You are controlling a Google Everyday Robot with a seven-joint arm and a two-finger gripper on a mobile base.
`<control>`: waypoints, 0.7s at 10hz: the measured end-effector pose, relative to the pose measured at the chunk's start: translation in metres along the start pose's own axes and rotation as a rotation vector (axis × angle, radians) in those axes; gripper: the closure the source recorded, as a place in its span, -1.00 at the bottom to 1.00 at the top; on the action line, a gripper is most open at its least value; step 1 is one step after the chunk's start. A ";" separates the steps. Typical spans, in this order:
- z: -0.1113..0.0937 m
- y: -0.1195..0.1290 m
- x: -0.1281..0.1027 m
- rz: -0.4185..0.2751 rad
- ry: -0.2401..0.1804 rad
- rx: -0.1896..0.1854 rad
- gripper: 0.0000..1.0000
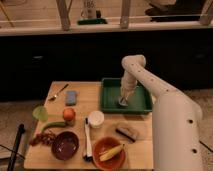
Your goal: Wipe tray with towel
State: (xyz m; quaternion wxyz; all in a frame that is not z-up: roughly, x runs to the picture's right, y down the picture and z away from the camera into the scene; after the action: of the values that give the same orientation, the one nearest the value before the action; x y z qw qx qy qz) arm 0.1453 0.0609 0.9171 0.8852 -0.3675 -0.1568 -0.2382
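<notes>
The dark-green tray (pixel 111 95) sits at the back right of the wooden table. A small pale grey-blue towel (pixel 122 103) lies on the tray floor, near its middle. My white arm reaches over from the right and points straight down into the tray. My gripper (pixel 123 99) is at the towel, pressing down on it.
On the table: a flat blue-grey rectangle (pixel 71 97), a fork (pixel 58 93), an orange (pixel 69 114), a white cup (pixel 95 118), a brown block (pixel 127 132), a dark bowl (pixel 65 145), an orange bowl with a banana (pixel 109 152), a green cup (pixel 40 113), grapes (pixel 42 138).
</notes>
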 end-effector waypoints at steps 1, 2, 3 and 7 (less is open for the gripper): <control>0.000 0.000 0.000 0.000 0.000 0.000 1.00; 0.000 0.000 0.000 0.000 0.000 0.000 1.00; 0.000 0.000 0.000 0.000 0.000 0.000 1.00; 0.000 0.000 0.000 0.000 0.000 0.000 1.00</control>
State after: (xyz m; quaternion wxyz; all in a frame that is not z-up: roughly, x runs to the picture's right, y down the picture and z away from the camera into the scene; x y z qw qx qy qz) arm 0.1453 0.0609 0.9171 0.8852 -0.3675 -0.1568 -0.2382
